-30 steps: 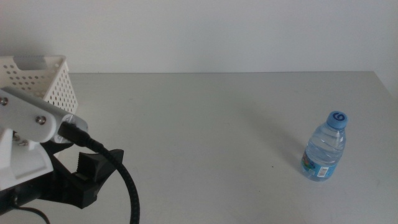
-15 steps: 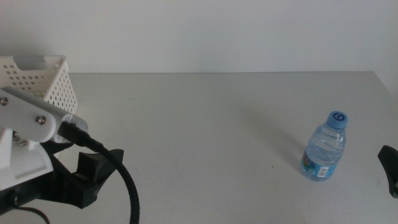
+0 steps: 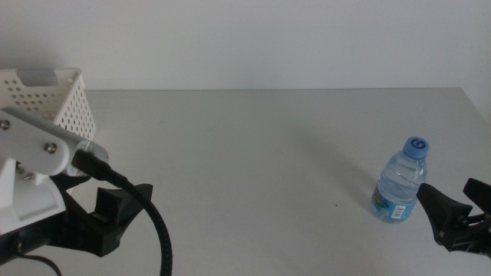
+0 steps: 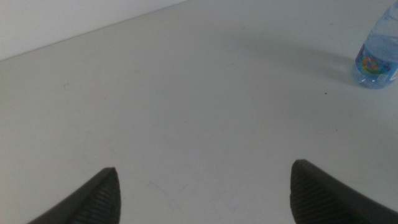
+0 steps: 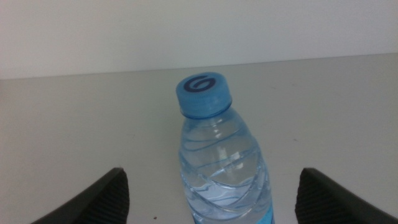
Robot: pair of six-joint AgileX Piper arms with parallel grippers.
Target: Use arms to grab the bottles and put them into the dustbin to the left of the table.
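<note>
At the near right edge, the black-jawed right tool (image 3: 457, 218) has its two jaws apart, just beside one small clear water bottle with a blue cap (image 3: 400, 181), which stands upright on the light-grey matte counter (image 3: 245, 153) and is not gripped. At the near left, the white-housed left tool (image 4: 205, 190) waits, jaws apart and holding nothing. Farther back, one white perforated plastic dustbin (image 3: 54, 96) is at the counter's left edge.

One water bottle (image 3: 400, 182), one dustbin (image 3: 47, 100), two end effectors.
</note>
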